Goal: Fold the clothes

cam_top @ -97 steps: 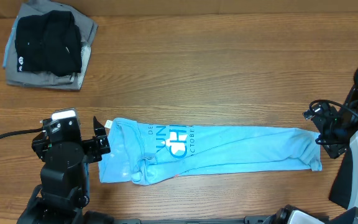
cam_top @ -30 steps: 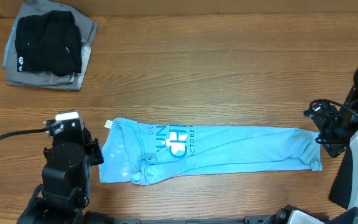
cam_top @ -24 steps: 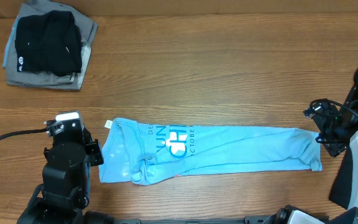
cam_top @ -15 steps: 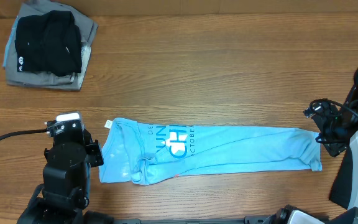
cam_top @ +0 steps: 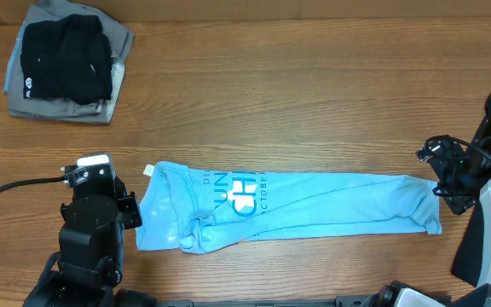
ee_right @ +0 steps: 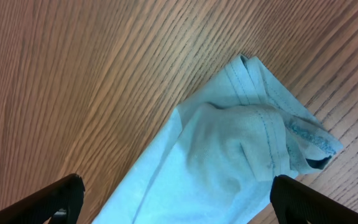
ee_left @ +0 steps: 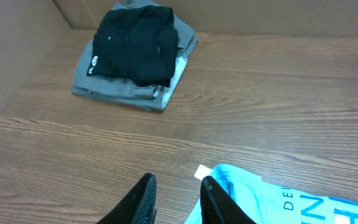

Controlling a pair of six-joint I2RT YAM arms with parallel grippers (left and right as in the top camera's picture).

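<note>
- The wooden tabletop [cam_top: 297, 111] carries everything.
- The light blue T-shirt [cam_top: 314, 209] lies on it as a long narrow band across the near middle; the lettering faces up near its left end.
- A stack of folded black and grey garments [cam_top: 62, 64] sits in the far left corner, well apart from the T-shirt.
- The left arm stands just beside the band's left end; the left hand [ee_left: 178, 182] is high over bare wood, fingers a narrow gap apart, gripping nothing.
- The right hand [ee_right: 176, 186] hangs over the band's bunched right end, fingers spread wide, empty.
- A small white tag [ee_left: 202, 172] sticks out at the T-shirt's far left corner, near the left hand.
</note>
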